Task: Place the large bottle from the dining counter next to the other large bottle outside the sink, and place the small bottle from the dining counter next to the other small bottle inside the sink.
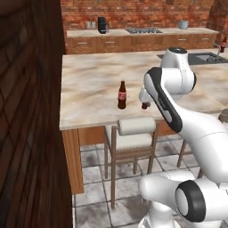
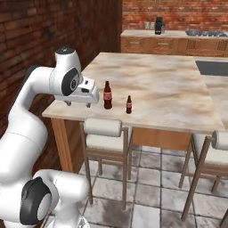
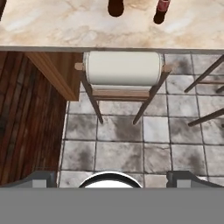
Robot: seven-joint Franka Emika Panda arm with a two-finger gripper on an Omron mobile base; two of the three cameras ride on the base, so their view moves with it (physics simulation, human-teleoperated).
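On the beige dining counter (image 1: pixel 89 84) stand two dark bottles with red labels near its front edge. The large bottle (image 1: pixel 121 95) (image 2: pixel 107 95) is upright, and the small bottle (image 2: pixel 128 104) (image 1: pixel 145 105) stands just to its right, partly behind my arm in the left base view. My gripper (image 2: pixel 78 104) hangs open short of the counter's front edge, left of the large bottle in the right base view, holding nothing. The hand view looks down past the fingertips (image 3: pixel 43 179) at the bases of the large bottle (image 3: pixel 116 6) and the small bottle (image 3: pixel 162 11). The sink (image 1: pixel 207 57) lies at the far right.
A cream-cushioned stool (image 1: pixel 133 129) (image 3: pixel 122 70) stands under the counter edge below the gripper, another stool (image 2: pixel 213 147) to the right. A dark bottle (image 1: pixel 223 45) stands beyond the sink. A brick wall (image 1: pixel 26 111) closes the left side. A back counter (image 1: pixel 133 33) carries a coffee machine.
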